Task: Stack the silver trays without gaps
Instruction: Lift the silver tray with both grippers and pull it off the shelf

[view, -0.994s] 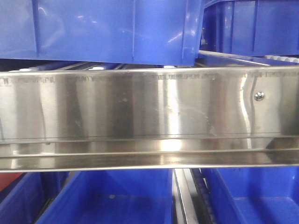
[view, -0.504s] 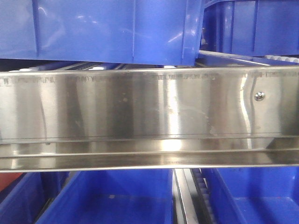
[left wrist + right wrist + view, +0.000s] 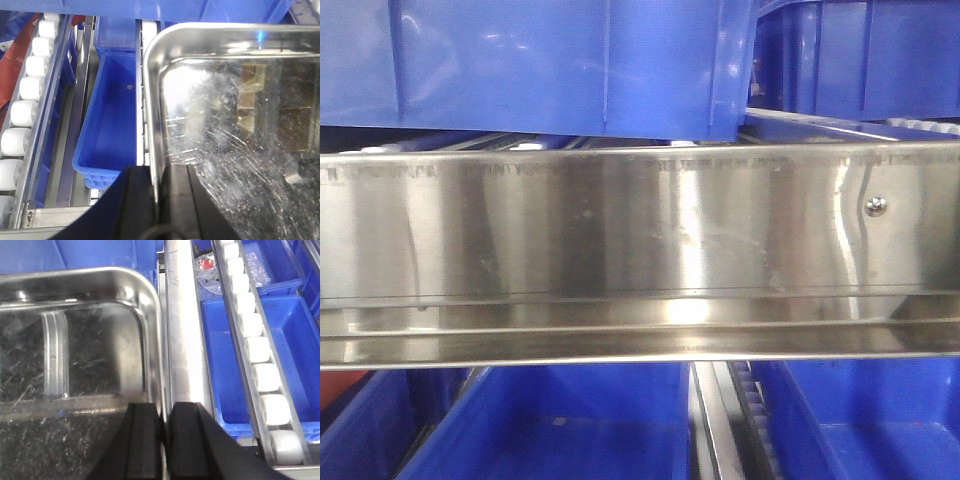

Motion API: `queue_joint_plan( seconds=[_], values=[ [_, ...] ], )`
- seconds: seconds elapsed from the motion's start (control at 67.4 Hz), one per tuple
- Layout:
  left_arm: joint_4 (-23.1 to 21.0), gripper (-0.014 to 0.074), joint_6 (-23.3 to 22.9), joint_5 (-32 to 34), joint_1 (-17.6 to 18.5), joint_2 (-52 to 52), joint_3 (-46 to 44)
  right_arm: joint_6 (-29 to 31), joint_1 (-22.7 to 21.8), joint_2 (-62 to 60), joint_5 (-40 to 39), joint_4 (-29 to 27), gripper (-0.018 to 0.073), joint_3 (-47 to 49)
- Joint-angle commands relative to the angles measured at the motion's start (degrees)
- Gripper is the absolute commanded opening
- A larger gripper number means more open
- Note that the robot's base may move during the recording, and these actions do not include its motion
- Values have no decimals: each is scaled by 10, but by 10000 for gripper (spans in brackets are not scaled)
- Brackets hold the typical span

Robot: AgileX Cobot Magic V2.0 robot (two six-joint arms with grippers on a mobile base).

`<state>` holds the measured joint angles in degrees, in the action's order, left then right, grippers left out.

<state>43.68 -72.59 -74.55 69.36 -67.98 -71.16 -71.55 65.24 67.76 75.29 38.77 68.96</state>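
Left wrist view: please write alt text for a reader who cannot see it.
The black left gripper pinches the rim of a shiny, scratched silver tray. Beside the tray lies a blue bin, with a row of white rollers further left.

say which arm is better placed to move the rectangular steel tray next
Neither alone: the left gripper pinches the left rim of the shiny rectangular steel tray, the right gripper its right rim, so probably both together.
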Motion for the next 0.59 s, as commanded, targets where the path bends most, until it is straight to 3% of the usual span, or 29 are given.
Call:
queue_joint_plan(
  seconds=[0.0, 0.578],
  values=[
    [5, -16, 7, 46, 2, 3, 0, 0, 5, -5, -53, 5, -4, 2],
    [82, -16, 7, 46, 2, 3, 0, 0, 5, -5, -53, 5, -4, 2]
  ],
)
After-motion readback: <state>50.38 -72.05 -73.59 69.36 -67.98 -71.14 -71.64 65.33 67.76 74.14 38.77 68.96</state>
